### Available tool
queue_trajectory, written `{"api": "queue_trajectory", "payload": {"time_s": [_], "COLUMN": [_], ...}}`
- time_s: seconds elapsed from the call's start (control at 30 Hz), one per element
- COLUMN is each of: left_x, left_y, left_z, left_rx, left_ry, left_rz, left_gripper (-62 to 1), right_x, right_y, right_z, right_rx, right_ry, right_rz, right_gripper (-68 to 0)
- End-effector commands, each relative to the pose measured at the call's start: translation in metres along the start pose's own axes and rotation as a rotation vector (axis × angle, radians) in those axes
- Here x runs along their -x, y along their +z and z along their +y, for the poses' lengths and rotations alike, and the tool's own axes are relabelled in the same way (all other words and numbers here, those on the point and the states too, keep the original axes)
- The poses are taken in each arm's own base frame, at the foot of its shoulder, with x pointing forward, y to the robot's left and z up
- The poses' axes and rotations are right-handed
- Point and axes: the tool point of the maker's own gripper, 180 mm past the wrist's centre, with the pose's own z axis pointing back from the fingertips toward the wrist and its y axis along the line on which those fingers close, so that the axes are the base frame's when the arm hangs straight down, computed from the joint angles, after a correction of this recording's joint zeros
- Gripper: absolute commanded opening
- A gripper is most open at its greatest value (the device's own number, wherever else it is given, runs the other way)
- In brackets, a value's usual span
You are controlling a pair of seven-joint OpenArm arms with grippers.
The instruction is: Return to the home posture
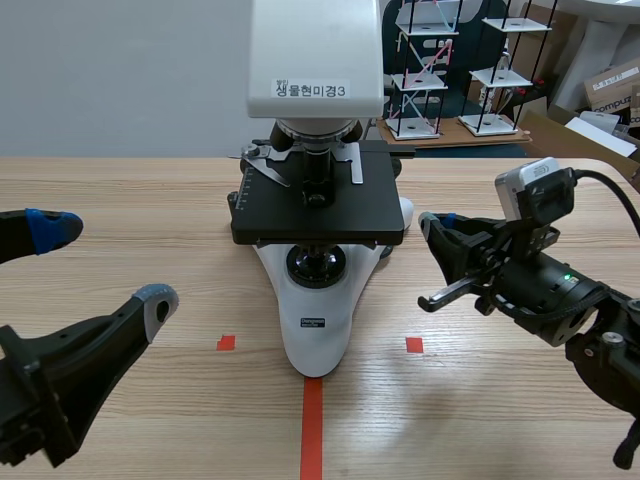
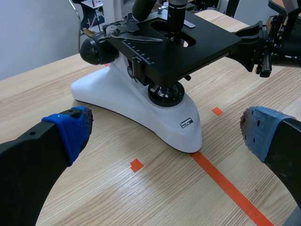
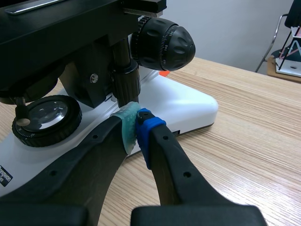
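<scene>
A white microscope [image 1: 316, 330] with a black stage [image 1: 318, 205] stands at the middle of the wooden table [image 1: 150, 200]. My left gripper [image 1: 105, 265] is open at the near left, well apart from the microscope [image 2: 141, 106], its blue pads [image 2: 73, 129] spread wide. My right gripper [image 1: 432, 225] comes in from the right, shut with nothing between its fingers, its tips close beside the stage's right edge. In the right wrist view the shut gripper [image 3: 136, 127] points at the microscope base [image 3: 188, 106], under the black focus knob [image 3: 164, 44].
Orange-red tape marks [image 1: 312, 425] lie in front of the microscope. White shelf racks [image 1: 430, 70] and cardboard boxes [image 1: 610, 90] stand beyond the table's far right. The right gripper [image 2: 261, 47] shows ahead in the left wrist view, beside the stage.
</scene>
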Motion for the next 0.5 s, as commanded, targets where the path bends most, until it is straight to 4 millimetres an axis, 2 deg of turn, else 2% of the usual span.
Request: {"api": "queue_trajectory", "payload": {"time_s": [0.0, 0.47], "left_x": [-0.0057, -0.0057], "left_y": [0.0003, 0.0003], "left_z": [-0.0003, -0.0003], "left_rx": [-0.005, -0.005], "left_ry": [0.007, 0.007], "left_rz": [-0.026, -0.026], "left_gripper": [1.4, 1.4], "right_x": [-0.0134, -0.0121], "right_y": [-0.0026, -0.0026], "right_z": [-0.0038, -0.0039], "right_rx": [-0.001, -0.001], "right_ry": [0.012, 0.012], "right_rz": [-0.041, -0.033], "right_gripper": [-66.7, -66.7]}}
